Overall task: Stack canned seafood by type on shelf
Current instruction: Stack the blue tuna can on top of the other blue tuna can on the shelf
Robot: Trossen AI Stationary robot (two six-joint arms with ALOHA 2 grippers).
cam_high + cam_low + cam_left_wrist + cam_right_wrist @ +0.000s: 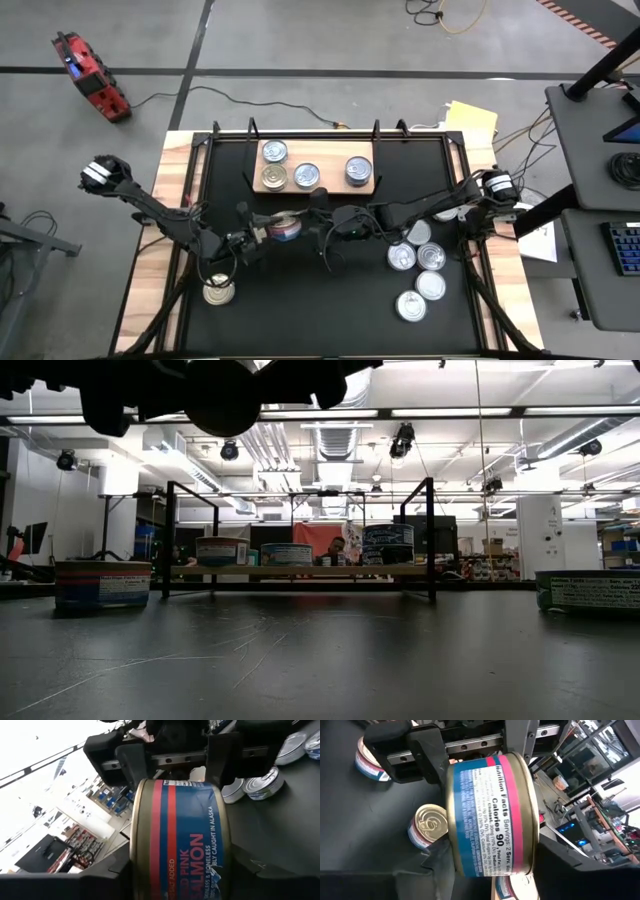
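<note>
A pink salmon tin (285, 228) with a blue and pink label hangs in the air over the table's middle, between both grippers. My left gripper (270, 233) comes at it from the left and is shut on it; my right gripper (303, 226) comes from the right and is shut on it too. The tin lies on its side, flat ends upright. The wooden shelf (330, 152) lies at the far middle and carries several tins, one of them (358, 170) a stack. My left gripper pinches the tin between its two fingers, one on each flat end (134, 870), reaching in level from the table's left. The tin is clear of the table, its label band (185, 840) facing the camera. My right gripper pinches the same tin across its two flat ends (451, 860), from the table's right, slanting slightly down. Its fingers (222, 760) sit on the half of the tin away from my left fingers.
Several loose silver-topped tins (418, 265) lie at the right of the table. A single gold-topped tin (219, 291) stands near the left front. A black frame (430, 540) stands around the shelf. The black table top (320, 310) is bare at the near middle.
</note>
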